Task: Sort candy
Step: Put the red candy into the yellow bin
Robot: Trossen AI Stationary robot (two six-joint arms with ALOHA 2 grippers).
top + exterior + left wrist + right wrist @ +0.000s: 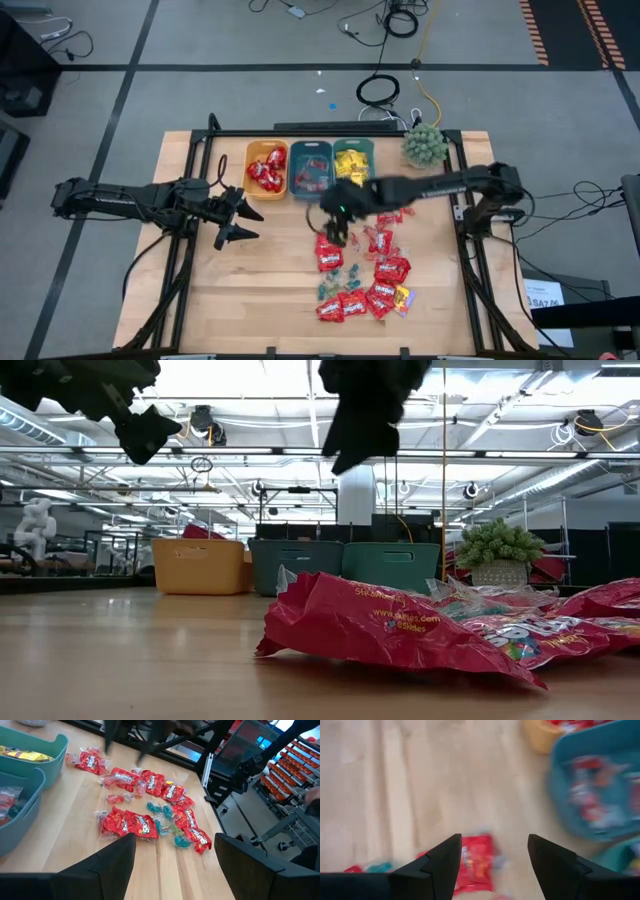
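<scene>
right gripper [333, 232] wide, empty — above red packet [329, 254]; left gripper [236, 220] wide, empty, aside.

Right wrist view is blurred: red packet [477, 862] print unreadable, blue bin [600, 785] contents smeared. Low view crops both arms at top.

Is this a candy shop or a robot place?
Probably a robot lab or workshop, not a shop: cables trail across the grey floor, long ceiling lights hang overhead, and shelving racks stand beyond the wooden table.

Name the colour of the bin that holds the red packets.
Orange; the bin shows best in the high view.
</scene>
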